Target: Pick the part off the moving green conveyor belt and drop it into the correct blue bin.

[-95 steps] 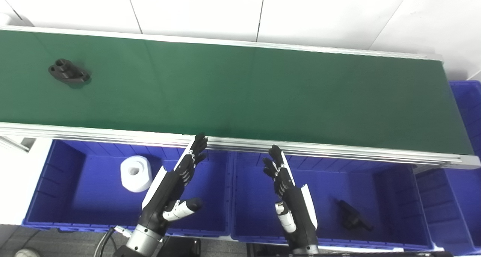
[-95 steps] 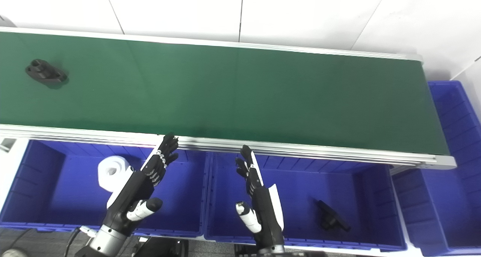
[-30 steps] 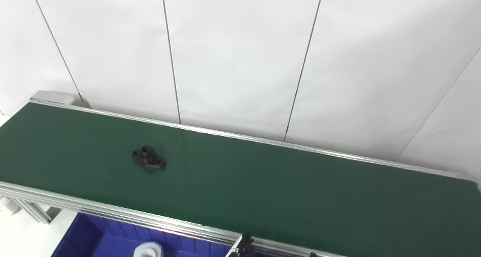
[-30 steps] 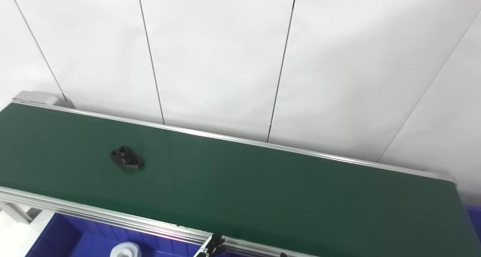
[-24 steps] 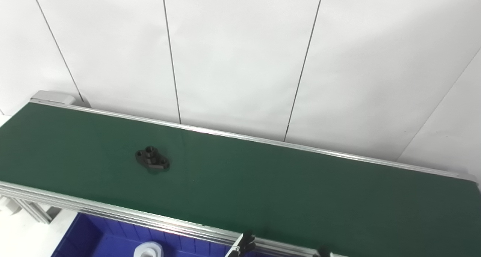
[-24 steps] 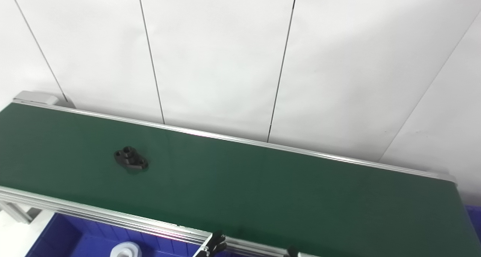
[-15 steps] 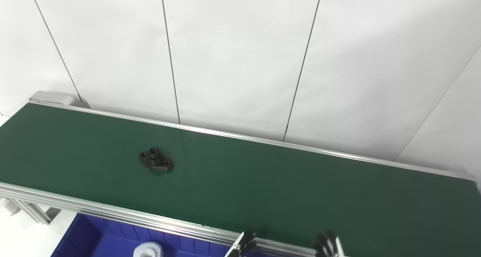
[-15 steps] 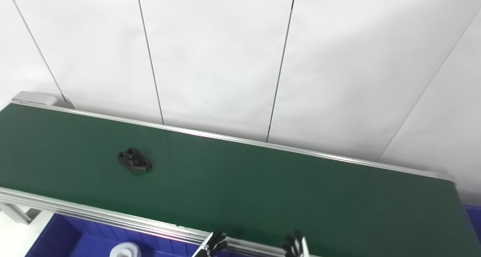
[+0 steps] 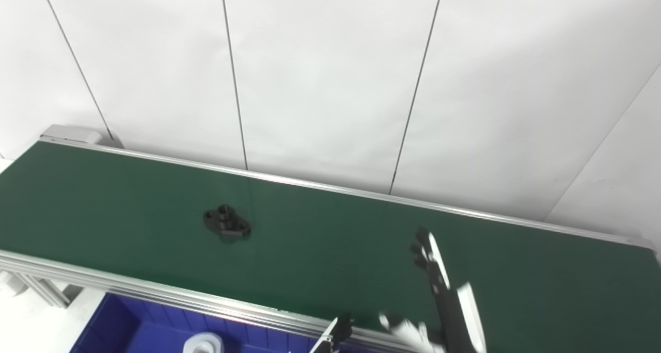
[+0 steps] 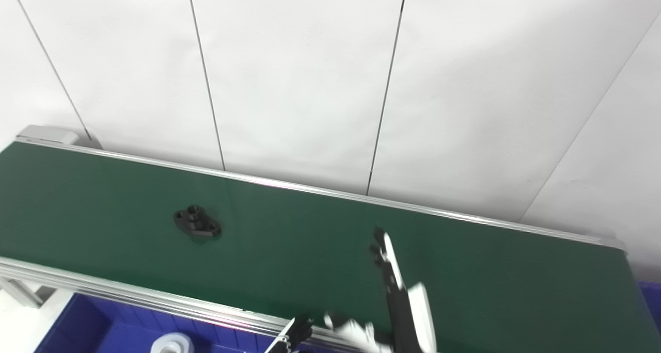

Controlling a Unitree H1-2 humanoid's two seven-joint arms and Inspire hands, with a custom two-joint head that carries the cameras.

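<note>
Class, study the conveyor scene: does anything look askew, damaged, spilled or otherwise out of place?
Nothing stands out. The black flanged part lies flat on the green conveyor belt, apart from both hands. The right hand reaches over the belt, fingers apart, holding nothing; only the left hand's fingertips show.

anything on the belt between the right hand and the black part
Nothing visible. Only bare green belt lies between the right hand and the black part, which sits apart to the hand's left.

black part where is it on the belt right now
The black part lies on the green belt, left of centre, well left of the raised right hand.
</note>
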